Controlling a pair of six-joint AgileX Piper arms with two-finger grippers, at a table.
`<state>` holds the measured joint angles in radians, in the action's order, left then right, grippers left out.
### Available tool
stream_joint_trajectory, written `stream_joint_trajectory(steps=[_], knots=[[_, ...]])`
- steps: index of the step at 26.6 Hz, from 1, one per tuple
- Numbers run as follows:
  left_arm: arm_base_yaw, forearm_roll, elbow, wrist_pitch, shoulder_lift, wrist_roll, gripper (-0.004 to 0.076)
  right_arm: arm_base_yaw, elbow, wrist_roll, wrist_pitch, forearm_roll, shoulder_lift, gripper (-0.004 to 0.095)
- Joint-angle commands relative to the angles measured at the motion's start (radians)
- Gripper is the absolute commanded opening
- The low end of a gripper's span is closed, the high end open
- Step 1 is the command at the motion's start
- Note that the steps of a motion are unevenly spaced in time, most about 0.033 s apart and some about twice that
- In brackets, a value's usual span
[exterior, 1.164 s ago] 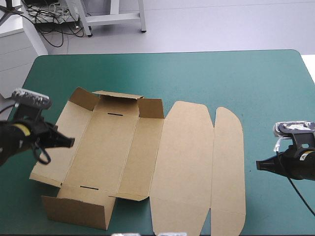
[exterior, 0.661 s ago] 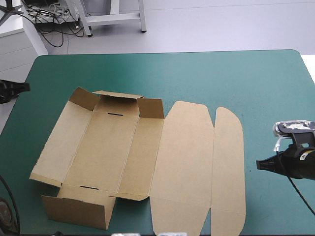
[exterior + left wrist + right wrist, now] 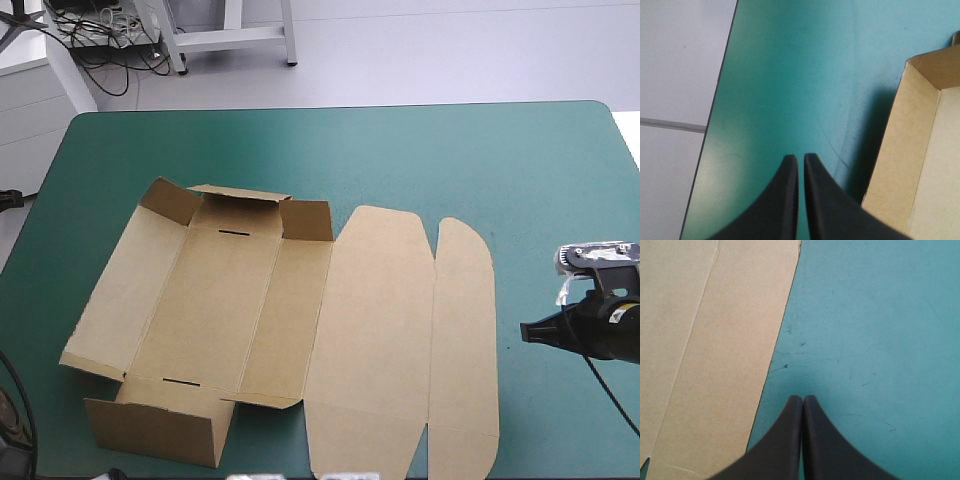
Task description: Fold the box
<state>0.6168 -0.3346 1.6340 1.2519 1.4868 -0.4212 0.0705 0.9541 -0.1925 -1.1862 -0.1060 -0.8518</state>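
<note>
From above: the brown box (image 3: 270, 320) lies left of centre on the teal-green worktop (image 3: 450, 150), end walls raised, lid flat. My right claw (image 3: 524, 333) sits off its rounded flap, bare worktop all around.

Left wrist: my left claw (image 3: 800, 158), clenched and empty, is between the worktop's edge and a raised board wall.

Right wrist: the claw is clenched over scuffed worktop beside the lid's edge.

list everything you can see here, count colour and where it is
box: one, brown, on the table's left and middle, far flaps and near end wall raised, lid flat toward the right
table: one, teal-green cover, under the box
left gripper: one, black fingers shut, over the cover near the table's left edge, box beside it
right gripper: one, black fingers shut, near the table's right edge, pointing toward the lid's edge
</note>
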Motion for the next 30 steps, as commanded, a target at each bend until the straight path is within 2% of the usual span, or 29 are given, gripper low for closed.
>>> stream_joint_trajectory(steps=[1, 2, 3, 5, 7, 13, 24, 30], knots=[[0.004, -0.021, 0.023, 0.024, -0.034, -0.017, 0.0161, 0.007, 0.023, -0.01, 0.042, -0.011, 0.009, -0.002], [0.004, -0.02, 0.023, 0.028, -0.034, -0.029, 0.0269, 0.007, 0.023, -0.01, 0.042, -0.011, 0.009, -0.002], [0.004, -0.02, 0.023, 0.032, -0.034, -0.032, 0.0426, 0.007, 0.023, -0.01, 0.043, -0.011, 0.009, -0.002], [-0.001, -0.02, 0.023, 0.028, -0.034, -0.019, 0.0658, 0.007, 0.023, -0.01, 0.043, -0.011, 0.009, -0.002], [-0.001, -0.024, 0.023, 0.025, -0.026, 0.039, 0.072, 0.007, 0.023, -0.01, 0.043, -0.011, 0.009, -0.002], [-0.001, -0.077, -0.02, 0.032, 0.0, 0.054, 0.072, 0.007, 0.023, -0.01, 0.043, -0.011, 0.009, -0.002], [-0.001, -0.197, -0.376, 0.032, 0.026, -0.272, 0.0692, 0.007, 0.023, -0.01, 0.043, -0.011, 0.009, -0.002], [-0.001, -0.213, -0.531, 0.038, 0.066, -0.333, 0.0648, 0.007, 0.023, -0.01, 0.045, -0.013, 0.009, -0.002]])
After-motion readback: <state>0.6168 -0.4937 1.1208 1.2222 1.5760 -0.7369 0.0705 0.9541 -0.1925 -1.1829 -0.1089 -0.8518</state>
